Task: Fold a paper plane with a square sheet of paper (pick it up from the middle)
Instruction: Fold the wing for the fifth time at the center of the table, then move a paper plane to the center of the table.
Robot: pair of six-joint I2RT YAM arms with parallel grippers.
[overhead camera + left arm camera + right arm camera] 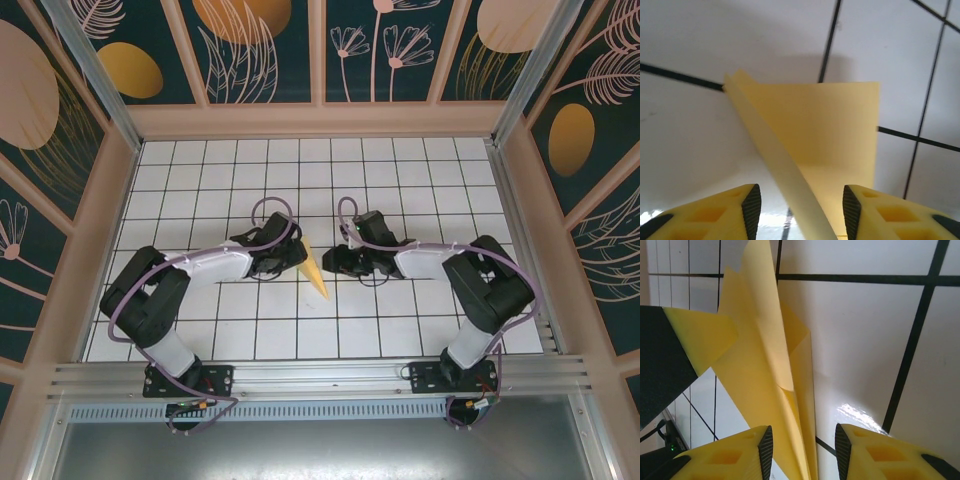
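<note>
White gridded table carries the paper plane, a folded yellow shape standing near the centre. Just left of it sits the left gripper, just right the right gripper. Each has its jaws parted, the left's loosely around an upright fold, the right's just short of the paper, squeezing nothing.

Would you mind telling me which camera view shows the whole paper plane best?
The top external view: the paper plane shows its narrow wedge outline almost whole there, though small. The left wrist view gives a close-up of its raised ridge and one flat panel. The right wrist view shows overlapping folded layers, cropped at the frame edges.
</note>
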